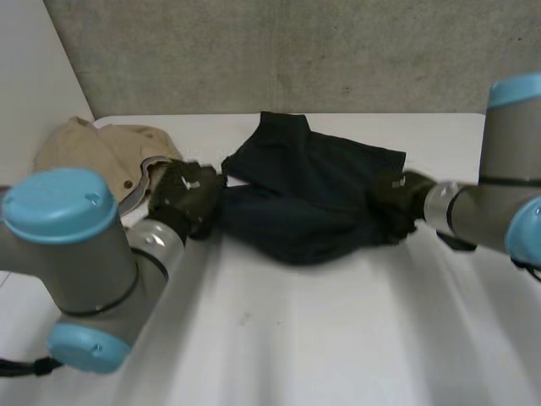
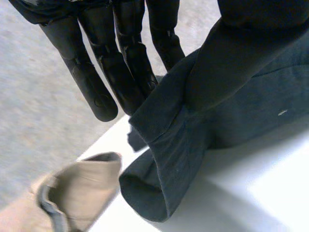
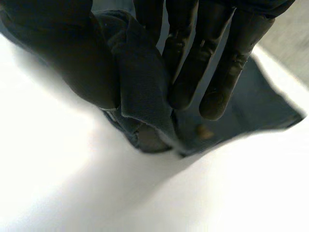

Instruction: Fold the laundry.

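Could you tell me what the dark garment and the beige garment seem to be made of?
The dark garment looks like woven, cotton-like cloth with a matte navy finish: the left wrist view shows a fine weave and a stitched hem. The beige garment is probably a thicker matte cotton, since it lies in bulky folds. The exact fibres cannot be told.

White table (image 1: pixel 338 338) with a crumpled navy garment (image 1: pixel 313 199) near its middle, a beige garment (image 1: pixel 101 148) at its far-left corner.

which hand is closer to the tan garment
Left. The left hand is right beside the tan garment; the right hand is across the dark garment from it.
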Robot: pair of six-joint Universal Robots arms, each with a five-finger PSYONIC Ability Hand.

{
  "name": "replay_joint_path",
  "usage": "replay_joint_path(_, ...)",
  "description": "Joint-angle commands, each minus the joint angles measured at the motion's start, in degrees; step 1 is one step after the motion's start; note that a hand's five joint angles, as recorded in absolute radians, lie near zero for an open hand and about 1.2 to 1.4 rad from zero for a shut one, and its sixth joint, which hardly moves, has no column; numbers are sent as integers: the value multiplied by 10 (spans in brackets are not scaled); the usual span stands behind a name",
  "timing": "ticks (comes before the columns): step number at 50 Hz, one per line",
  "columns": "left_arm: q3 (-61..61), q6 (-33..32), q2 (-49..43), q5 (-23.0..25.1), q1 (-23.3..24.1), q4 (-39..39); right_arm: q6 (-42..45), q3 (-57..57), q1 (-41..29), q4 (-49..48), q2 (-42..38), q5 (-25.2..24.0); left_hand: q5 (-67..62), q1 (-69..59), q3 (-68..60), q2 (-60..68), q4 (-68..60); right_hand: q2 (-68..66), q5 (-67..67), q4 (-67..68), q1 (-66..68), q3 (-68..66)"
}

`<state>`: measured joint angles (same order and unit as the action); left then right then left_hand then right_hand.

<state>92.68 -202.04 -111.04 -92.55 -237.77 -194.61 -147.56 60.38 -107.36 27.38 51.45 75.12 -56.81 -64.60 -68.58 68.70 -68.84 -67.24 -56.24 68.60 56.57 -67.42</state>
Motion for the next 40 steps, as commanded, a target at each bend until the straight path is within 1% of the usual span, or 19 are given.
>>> replay_joint_path(1, 2, 0, -6, 0, 8, -3, -60, 131, 6, -139, 26, 12, -132, -154, -114, 113, -112, -113, -123, 100, 220, -111)
replay_joint_path(4, 0, 0, -5, 0, 5, -2, -86, 183, 14, -189, 61, 16, -132, -154, -114, 113, -112, 16, 6, -30, 91, 18)
replay_joint_path(7, 0, 0, -3, 0, 0, -3, -101, 222, 22, -222, 89, 16, -132, -154, -114, 113, -112, 100, 90, -114, 6, 102)
replay_joint_path(10, -1, -1, -3, 0, -1, -3, -106, 261, 27, -254, 108, 16, -132, -154, -114, 113, -112, 139, 129, -153, -32, 141)
replay_joint_path(11, -1, -1, -2, 0, -1, -3, -107, 270, 27, -261, 110, 16, -132, -154, -114, 113, -112, 151, 141, -164, -44, 153)
replay_joint_path(12, -2, 0, -2, 0, -2, -3, -107, 285, 27, -275, 110, 16, -132, -154, -114, 113, -112, 191, 181, -205, -84, 193)
replay_joint_path(15, -6, 0, -2, 0, -7, -4, -109, 307, 25, -297, 110, 17, -132, -154, -114, 113, -112, 232, 222, -245, -125, 233)
replay_joint_path(22, -20, 0, -7, 0, -16, -4, -127, 344, 24, -332, 115, 19, -132, -154, -114, 113, -112, 235, 225, -249, -128, 237)
replay_joint_path(31, -51, 0, -21, 0, -27, -3, -180, 398, 27, -332, 203, 25, -132, -154, -114, 113, -112, 223, 213, -237, -117, 225)
replay_joint_path(36, -61, 0, -22, 0, -30, -3, -224, 421, 32, -323, 219, 25, -132, -154, -114, 113, -112, 227, 217, -240, -120, 229)
replay_joint_path(40, -65, 0, -23, 1, -30, -3, -239, 439, 36, -322, 219, 21, -132, -154, -114, 113, -112, 238, 228, -252, -132, 240)
